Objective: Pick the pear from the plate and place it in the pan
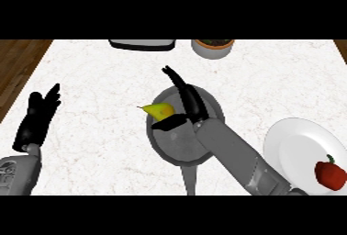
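Right hand, fingers straight, thumb touching the pear over the pan.

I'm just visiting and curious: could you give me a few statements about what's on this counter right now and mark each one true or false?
1. The pear is over the pan. True.
2. The pear lies on the plate. False: it is at the pan, by the right hand.
3. A red pepper sits on the plate. True.
4. The left hand holds the pear. False: it rests open at the left, apart from everything.
5. A pot stands at the counter's far edge. True.
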Available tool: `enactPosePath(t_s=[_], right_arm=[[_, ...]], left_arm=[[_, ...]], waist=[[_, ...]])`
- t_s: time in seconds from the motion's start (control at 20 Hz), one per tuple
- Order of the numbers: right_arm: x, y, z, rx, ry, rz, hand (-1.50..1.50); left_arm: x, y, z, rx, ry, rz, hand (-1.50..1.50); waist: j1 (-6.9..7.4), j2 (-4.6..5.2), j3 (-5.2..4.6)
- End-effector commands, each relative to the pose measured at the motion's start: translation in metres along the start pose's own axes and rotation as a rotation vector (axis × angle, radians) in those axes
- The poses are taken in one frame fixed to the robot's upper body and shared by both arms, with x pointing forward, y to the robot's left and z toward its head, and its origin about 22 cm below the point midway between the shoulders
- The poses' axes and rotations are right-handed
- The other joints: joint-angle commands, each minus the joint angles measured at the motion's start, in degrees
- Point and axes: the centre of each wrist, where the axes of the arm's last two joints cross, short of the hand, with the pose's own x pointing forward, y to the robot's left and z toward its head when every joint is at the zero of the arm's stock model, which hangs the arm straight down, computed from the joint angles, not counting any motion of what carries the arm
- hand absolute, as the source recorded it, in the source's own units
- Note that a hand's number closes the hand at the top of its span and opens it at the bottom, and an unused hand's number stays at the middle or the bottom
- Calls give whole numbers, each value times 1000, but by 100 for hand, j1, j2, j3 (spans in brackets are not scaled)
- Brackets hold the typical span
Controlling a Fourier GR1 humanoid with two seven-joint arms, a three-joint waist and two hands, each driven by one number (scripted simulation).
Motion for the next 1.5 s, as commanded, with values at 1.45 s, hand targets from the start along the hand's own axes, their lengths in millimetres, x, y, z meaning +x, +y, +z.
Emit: enactPosePath(t_s=[1.45], right_arm=[[-55,-373,99,-97,35,-75,-150]], left_arm=[[-30,22,16,37,30,25,0]], waist=[[-295,-57,-2]])
